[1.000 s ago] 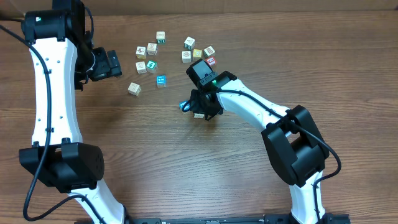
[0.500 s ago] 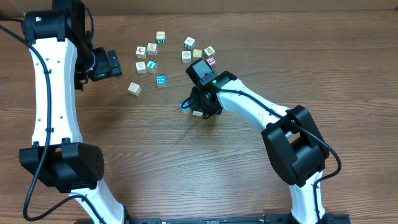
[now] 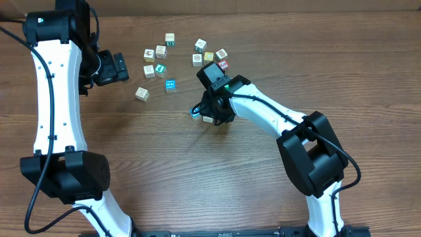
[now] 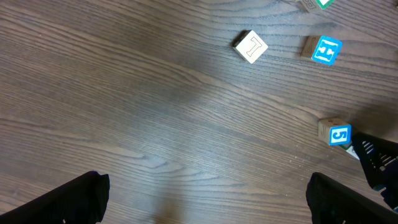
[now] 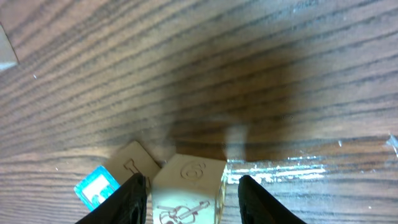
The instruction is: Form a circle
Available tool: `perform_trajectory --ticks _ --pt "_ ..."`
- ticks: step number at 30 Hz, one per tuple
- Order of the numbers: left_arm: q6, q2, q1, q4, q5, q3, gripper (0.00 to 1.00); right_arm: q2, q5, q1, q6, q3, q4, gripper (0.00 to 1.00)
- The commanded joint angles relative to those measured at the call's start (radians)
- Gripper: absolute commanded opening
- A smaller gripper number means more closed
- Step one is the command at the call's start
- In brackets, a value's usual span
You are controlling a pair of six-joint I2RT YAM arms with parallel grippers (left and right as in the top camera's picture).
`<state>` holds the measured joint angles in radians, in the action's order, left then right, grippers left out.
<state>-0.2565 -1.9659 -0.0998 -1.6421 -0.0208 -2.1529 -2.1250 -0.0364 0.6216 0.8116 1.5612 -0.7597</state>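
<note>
My right gripper stands low over the table's middle, open around a cream-white cube printed with a violin. A gap shows between that cube and one finger. Touching its corner lies a bright blue cube, which the overhead view shows as the blue cube just left of the gripper. Another blue cube and a red cube lie farther back. My left gripper hangs wide open at the far left with nothing between its fingers. No circle is in view.
Several loose cubes are scattered at the back: a cream one, a teal one, a yellow one and others around them. The right arm stretches across the table's right half.
The right jaws have widened off the cream-white cube, which now sits on the table between them. Neither arm has shifted noticeably.
</note>
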Motion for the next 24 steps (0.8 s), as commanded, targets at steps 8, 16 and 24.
perform_trajectory --ticks 8,16,24 --pt "-0.013 -0.009 0.003 0.001 -0.013 -0.002 0.99 0.036 0.036 -0.035 0.003 -0.006 0.042 0.46" --pt "-0.013 -0.009 0.003 0.001 -0.013 -0.002 0.99 0.036 0.035 -0.090 -0.002 -0.006 0.082 0.40" --pt "-0.013 -0.009 0.003 0.001 -0.013 -0.002 0.99 0.036 0.035 -0.111 -0.010 -0.006 -0.018 0.04"
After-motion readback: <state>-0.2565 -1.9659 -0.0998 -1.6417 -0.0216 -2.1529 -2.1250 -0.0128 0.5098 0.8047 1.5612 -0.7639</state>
